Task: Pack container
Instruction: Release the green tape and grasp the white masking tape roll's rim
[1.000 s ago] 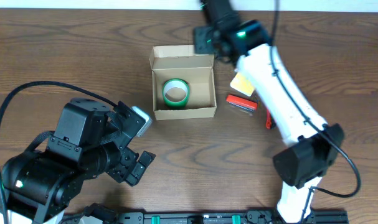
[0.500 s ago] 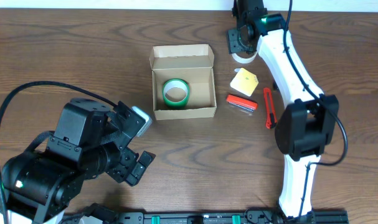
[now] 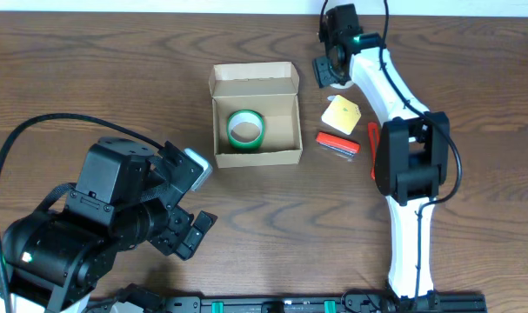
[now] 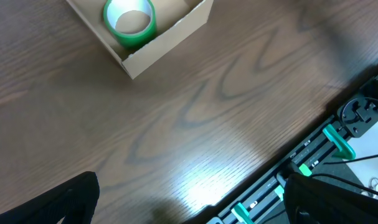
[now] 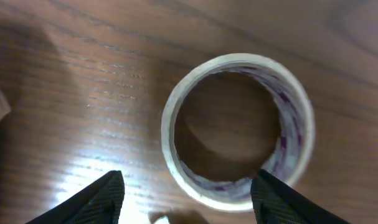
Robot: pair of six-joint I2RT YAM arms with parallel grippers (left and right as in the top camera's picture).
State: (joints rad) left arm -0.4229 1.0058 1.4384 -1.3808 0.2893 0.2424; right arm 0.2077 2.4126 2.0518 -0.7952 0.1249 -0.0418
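- bench (image 3: pixel 90 78): dark brown, with wavy wood grain and pale glare patches.
- container (image 3: pixel 255 158): plain tan-brown cardboard.
- tape roll (image 3: pixel 244 129) in the container: bright green, white inside.
- second tape roll (image 5: pixel 296 134): whitish and translucent, with purple marks on the inner wall.
- pad (image 3: pixel 341 113): pale yellow.
- flat item (image 3: pixel 337 143): red with a dark edge.
- cutter (image 3: pixel 370 139): red.
- right arm (image 3: pixel 381 78): white with black joints and a green light.
- left arm (image 3: pixel 98 217): black.

The left arm (image 3: pixel 90 226) is bulky matte black, with a thin black cable (image 3: pixel 16 135) looping off it. The right arm (image 3: pixel 387 83) has white links, black joints, a green light (image 3: pixel 357 38) and dark fingers (image 5: pixel 104 199)
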